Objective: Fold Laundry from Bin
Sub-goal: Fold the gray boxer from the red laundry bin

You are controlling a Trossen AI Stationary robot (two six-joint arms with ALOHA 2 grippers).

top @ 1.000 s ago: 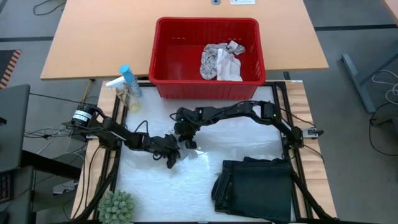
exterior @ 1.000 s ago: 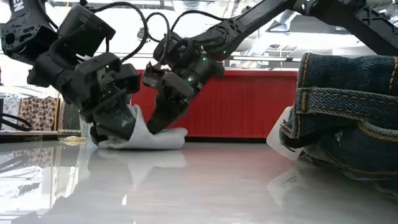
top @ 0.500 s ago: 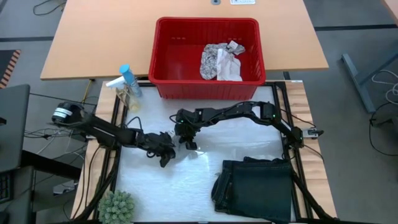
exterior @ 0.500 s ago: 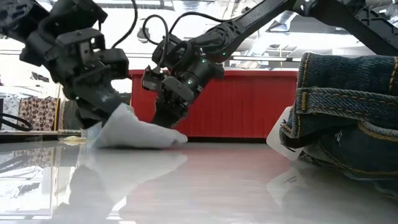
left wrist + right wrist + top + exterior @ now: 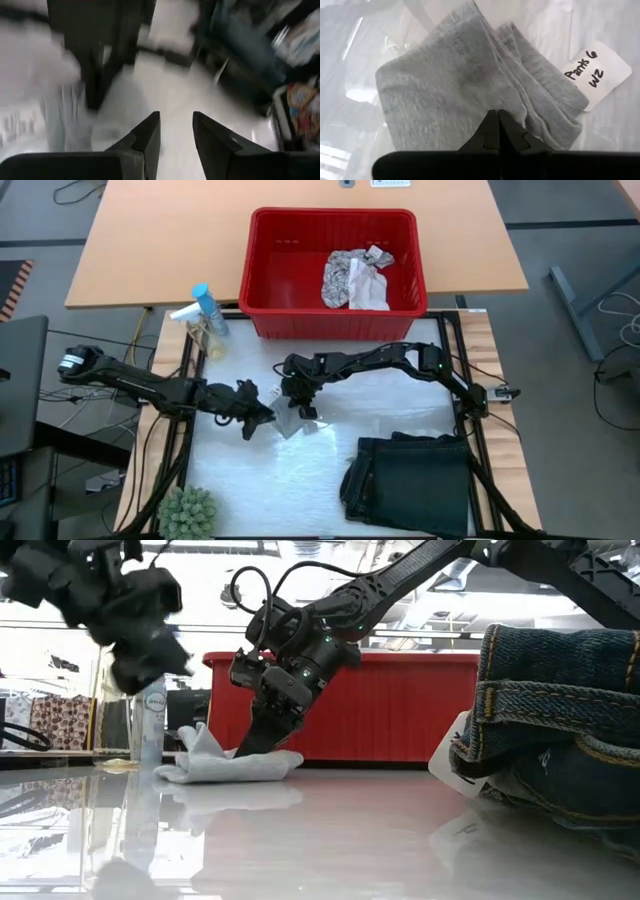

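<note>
At the near edge of the white table (image 5: 400, 405) lies the folded dark garment (image 5: 410, 478), to the right, its denim seams filling the right side of the low view, and a small green plant (image 5: 187, 513) sits at the near left corner. Toward the middle, the small whitish cloth (image 5: 470, 95) lies folded flat with a paper tag (image 5: 598, 74) just beside it. The right gripper (image 5: 297, 404) presses down on that cloth with its fingers together. The left gripper (image 5: 255, 420) hangs just beside the cloth, its fingers (image 5: 145, 137) apart and empty. Farther back on the left stands a spray bottle (image 5: 203, 315). Beyond it, the red bin (image 5: 262, 270) holds the leaf-patterned cloth (image 5: 355, 277).
</note>
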